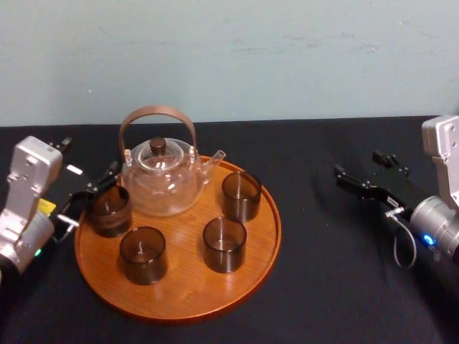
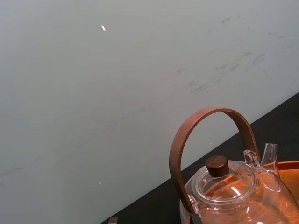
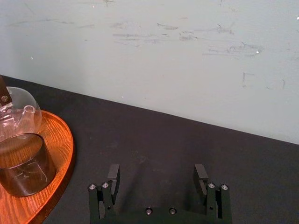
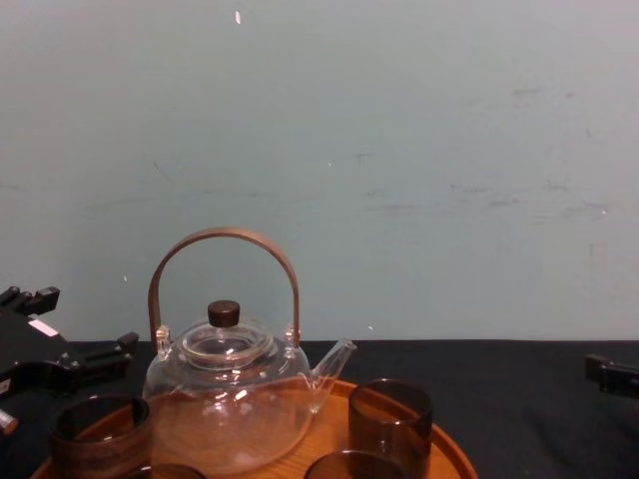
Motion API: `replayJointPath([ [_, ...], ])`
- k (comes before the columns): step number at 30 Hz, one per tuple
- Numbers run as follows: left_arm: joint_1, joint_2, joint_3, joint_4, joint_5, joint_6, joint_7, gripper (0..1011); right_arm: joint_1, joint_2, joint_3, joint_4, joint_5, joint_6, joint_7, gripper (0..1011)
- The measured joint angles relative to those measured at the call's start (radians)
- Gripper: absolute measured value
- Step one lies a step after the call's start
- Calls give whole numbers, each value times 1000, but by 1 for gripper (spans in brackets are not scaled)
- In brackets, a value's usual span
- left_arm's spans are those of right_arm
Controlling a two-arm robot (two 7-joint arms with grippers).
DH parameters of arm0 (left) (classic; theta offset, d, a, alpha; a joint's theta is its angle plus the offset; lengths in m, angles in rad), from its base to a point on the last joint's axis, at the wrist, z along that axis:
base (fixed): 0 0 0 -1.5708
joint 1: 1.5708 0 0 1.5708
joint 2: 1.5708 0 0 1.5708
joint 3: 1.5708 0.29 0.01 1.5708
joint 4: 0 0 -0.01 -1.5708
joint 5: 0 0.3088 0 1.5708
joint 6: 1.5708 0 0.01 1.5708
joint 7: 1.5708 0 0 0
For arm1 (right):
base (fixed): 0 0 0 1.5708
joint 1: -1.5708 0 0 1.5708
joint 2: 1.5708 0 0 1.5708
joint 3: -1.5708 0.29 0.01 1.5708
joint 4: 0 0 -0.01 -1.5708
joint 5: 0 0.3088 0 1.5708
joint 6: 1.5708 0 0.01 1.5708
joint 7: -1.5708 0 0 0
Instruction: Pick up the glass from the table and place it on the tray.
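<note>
Apparently set down, the glass (image 1: 109, 210) stands on the tray (image 1: 179, 287) just beside the left gripper (image 1: 95, 194), whose fingers are spread as if to free it; the right gripper (image 3: 156, 175), also spread, idles well apart.

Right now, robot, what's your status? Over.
Left gripper at the leftmost glass, glass on the tray. Right gripper open, above table right of tray. Teapot close beside that glass.

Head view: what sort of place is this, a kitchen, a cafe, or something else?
Probably a robot test bench, not a kitchen: a black-covered table against a bare scuffed wall, a tray with teapot and four glasses, and the left gripper and right gripper on either side.
</note>
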Motion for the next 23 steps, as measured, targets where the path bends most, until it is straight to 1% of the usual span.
replayJointPath([
  [23, 0, 0, 0, 0, 0, 0, 0, 1002, 0, 1, -1, -1, 2, 1, 1, 1002],
])
